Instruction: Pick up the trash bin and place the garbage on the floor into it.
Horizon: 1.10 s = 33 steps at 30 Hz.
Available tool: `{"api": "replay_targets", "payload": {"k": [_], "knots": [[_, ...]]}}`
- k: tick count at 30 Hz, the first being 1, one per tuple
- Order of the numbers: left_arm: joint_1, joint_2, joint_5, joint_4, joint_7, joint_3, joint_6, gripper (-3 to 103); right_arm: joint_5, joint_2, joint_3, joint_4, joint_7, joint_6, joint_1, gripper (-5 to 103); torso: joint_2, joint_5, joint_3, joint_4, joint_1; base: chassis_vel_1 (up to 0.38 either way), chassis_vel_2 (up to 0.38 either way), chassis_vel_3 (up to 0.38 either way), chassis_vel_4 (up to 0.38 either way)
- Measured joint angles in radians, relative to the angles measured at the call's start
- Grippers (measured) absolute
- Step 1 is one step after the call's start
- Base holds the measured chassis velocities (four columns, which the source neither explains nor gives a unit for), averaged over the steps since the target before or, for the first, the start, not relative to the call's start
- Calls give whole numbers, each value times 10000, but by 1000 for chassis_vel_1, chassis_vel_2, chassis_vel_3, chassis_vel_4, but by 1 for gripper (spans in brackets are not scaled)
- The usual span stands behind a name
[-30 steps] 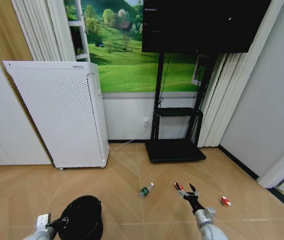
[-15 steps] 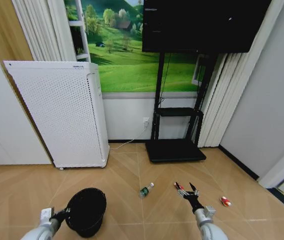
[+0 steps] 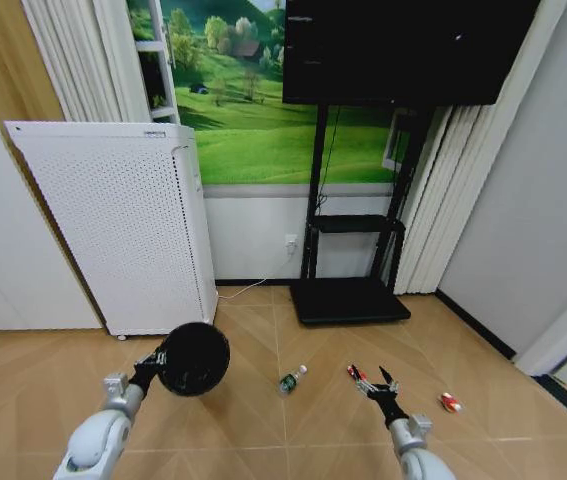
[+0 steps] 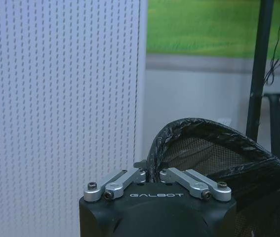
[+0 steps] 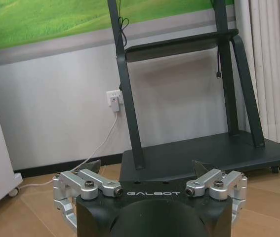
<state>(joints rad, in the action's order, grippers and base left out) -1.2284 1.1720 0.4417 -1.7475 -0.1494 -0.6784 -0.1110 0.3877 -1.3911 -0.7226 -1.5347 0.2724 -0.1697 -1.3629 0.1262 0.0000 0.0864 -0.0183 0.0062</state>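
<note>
left gripper (image 3: 150, 368) is raised out in front of the robot, fingers pinched on the rim of the trash bin (image 3: 193, 358). the bin hangs off the floor, tipped so its dark open mouth faces the head camera, roughly level with the lower part of the white perforated appliance (image 3: 123, 230). in the left wrist view the same gripper (image 4: 150, 174) has both fingers pressed onto the black rim, with the bin's mesh wall (image 4: 214, 158) curving away past them and the appliance panel (image 4: 56, 98) close behind.

right gripper (image 3: 380, 385) sits low at the front right, fingers spread apart, nothing between them. right wrist view agrees: the gripper (image 5: 149, 173) is spread wide, facing the black tv stand (image 5: 179, 123) and the wall socket (image 5: 113, 100).

garbage on the wood floor (image 3: 263, 420): a small clear bottle (image 3: 292, 379) with green label and white cap lies between the two grippers. a small red-and-white piece (image 3: 357, 375) lies just beside the right gripper's fingertips; contact not clear at this size. another red-and-white wrapper (image 3: 450, 402) lies further right, apart from the gripper.
</note>
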Motion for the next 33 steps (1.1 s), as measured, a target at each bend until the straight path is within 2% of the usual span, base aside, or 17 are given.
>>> {"api": "replay_targets", "payload": {"k": [2,4,5,8,18,27,33], "knots": [[449,-13,51,143,-543,73,409,7,288,-34,114,-437,-76,339,-139,100,1,0,1,2,0,0,0,0,0],[536,-24,70,168,-667,103,475,7,329,-33,128,-560,-56,464,-184,100,0,-2,0,2,0,0,0,0,0],[700,-50,99,204,-905,175,571,7,352,-22,163,-837,159,691,-293,100,1,0,1,1,0,0,0,0,0],[866,-36,136,205,-1065,269,595,7,124,19,230,-1169,525,904,-400,100,1,-2,1,0,0,0,0,0,0],[1109,-50,230,-40,-1025,490,403,7,-623,172,350,-1330,658,1660,-210,100,1,0,0,1,-1,0,0,0,0],[1017,-132,241,-199,-843,508,199,7,-750,196,343,-1088,713,1620,-188,100,3,1,-2,3,-3,-30,27,24,-39],[1041,-124,221,-209,-746,620,170,7,-764,182,331,-982,706,1467,-178,100,3,2,-1,1,-3,-169,153,171,-160]]}}
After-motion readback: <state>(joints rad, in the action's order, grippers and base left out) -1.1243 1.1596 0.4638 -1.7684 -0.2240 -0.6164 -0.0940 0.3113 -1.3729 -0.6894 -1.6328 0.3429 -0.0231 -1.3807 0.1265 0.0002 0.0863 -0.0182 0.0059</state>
